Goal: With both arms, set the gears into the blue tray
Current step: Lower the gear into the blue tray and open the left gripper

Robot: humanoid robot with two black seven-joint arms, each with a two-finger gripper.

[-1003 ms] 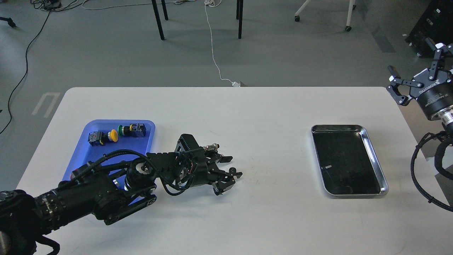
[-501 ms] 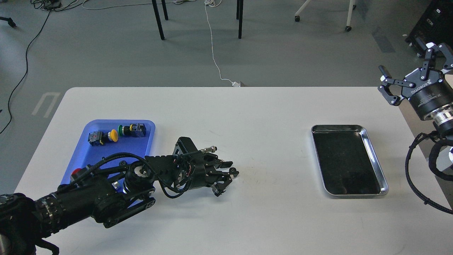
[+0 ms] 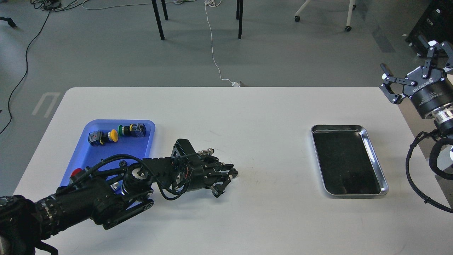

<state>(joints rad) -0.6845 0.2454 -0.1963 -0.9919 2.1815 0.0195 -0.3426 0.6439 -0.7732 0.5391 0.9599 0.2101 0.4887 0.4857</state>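
Reaching low over the desk (image 3: pixel 247 117), my left tool (image 3: pixel 226 177) lay on its side just right of the blue tray (image 3: pixel 92 156). Nothing sat at its tips; I judged the fingers closing on nothing, though the dark parts blurred together and this was hard to confirm. Such a gear should be light, stiff and small enough to slip, so I would take it across its toothed rim, where the teeth give some bite, not by its flat faces. The tray lay behind the tool, toward my left, with switches (image 3: pixel 116 134) at its far end. My right tool (image 3: pixel 407 79) hung spread and empty off the desk's right edge, well apart from the steel tray (image 3: pixel 375 156).
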